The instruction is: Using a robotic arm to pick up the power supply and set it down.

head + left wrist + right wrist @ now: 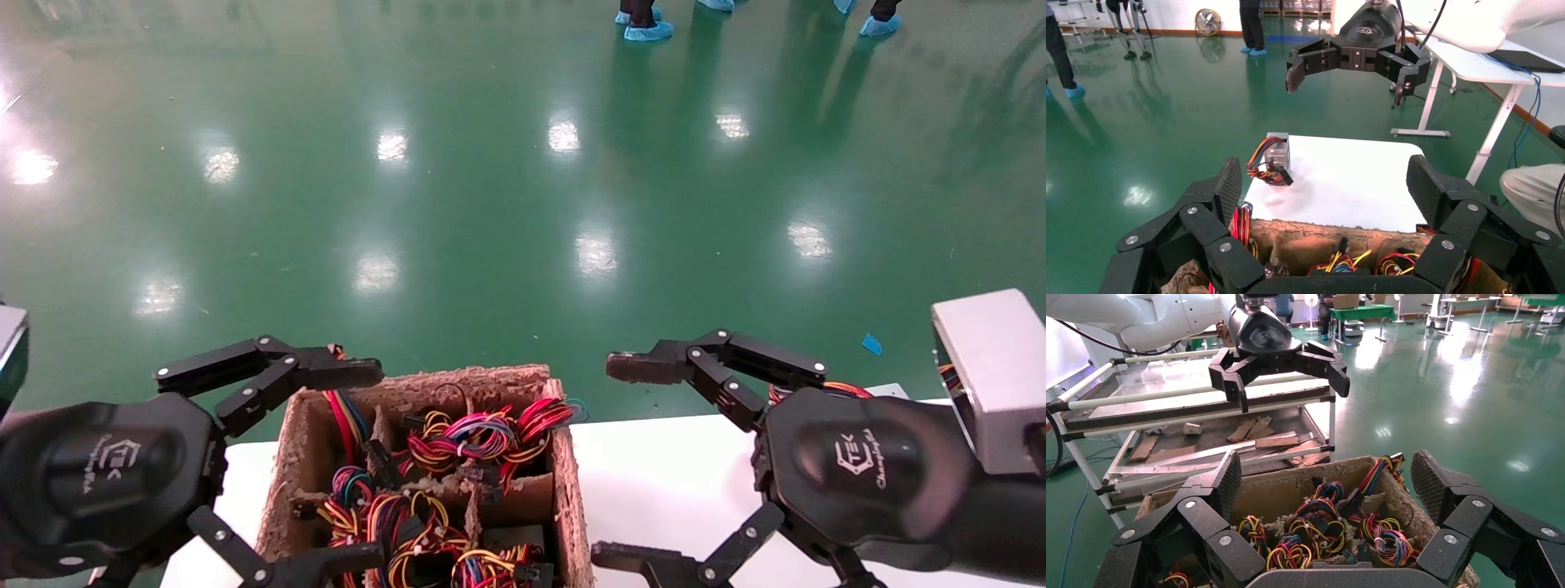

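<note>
A brown cardboard carton (572, 490) stands on the white table (662, 482), its compartments packed with curly wire bundles (458, 437) in yellow, red, blue and black. The power supply's metal body is in plain view on the table. My left gripper (376, 464) is open over the carton's left side, nothing between its fingers; it also shows in the right wrist view as the left gripper (1288, 386). My right gripper (605, 461) is open above the bare table just right of the carton, and appears as the right gripper (1349, 79) in the left wrist view.
A small silver box (1278, 150) with a red-orange bundle ending in a black connector lies on the table behind my right gripper. Left of the carton stands a metal rack (1229, 425) holding cardboard scraps. People in blue shoe covers (650, 31) stand on the green floor.
</note>
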`<action>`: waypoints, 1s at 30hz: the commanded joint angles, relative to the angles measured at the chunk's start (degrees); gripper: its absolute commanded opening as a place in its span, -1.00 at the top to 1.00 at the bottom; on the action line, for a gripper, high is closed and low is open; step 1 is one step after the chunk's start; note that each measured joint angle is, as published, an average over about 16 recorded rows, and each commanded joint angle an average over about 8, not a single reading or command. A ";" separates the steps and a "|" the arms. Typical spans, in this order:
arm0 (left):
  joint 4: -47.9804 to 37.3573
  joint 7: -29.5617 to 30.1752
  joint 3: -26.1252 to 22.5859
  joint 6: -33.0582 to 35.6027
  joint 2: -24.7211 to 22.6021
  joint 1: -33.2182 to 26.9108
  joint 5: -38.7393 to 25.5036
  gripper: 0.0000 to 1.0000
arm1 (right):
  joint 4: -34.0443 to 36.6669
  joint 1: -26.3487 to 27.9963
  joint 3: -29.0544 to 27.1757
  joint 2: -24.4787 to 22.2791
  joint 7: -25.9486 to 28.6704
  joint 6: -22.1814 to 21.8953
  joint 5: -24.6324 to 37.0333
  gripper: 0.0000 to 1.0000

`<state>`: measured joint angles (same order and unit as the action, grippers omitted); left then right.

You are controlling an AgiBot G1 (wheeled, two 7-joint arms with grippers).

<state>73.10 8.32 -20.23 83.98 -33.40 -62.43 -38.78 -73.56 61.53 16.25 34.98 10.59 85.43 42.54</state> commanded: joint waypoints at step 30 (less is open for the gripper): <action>-0.03 -0.02 -0.03 0.01 0.00 -0.02 0.01 1.00 | 0.93 3.74 12.92 10.62 4.45 -1.49 19.05 0.97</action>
<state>73.07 8.30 -20.26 84.00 -33.40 -62.45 -38.76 -72.67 65.13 28.92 45.42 14.93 83.79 61.31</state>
